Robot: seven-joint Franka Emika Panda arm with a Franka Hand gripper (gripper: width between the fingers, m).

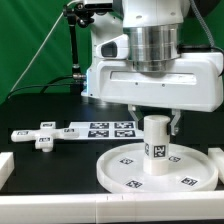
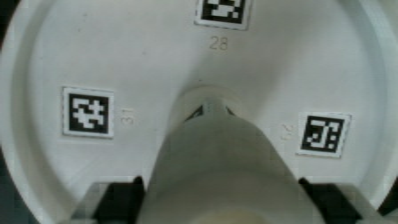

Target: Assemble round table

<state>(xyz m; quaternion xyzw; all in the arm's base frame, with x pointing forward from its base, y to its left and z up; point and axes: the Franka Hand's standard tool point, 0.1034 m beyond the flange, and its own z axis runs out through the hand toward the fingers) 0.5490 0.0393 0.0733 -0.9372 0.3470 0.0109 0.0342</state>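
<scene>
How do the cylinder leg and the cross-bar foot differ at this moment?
The cylinder leg stands upright on the round disc; the cross-bar foot lies flat on the black table. The leg is thick and round, the foot a cross of four chunky arms. Both are white and tagged.

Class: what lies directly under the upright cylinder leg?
The leg stands on the round disc, whose tags show around it. The patch of disc beneath the leg is covered, so any socket or joint there cannot be seen.
</scene>
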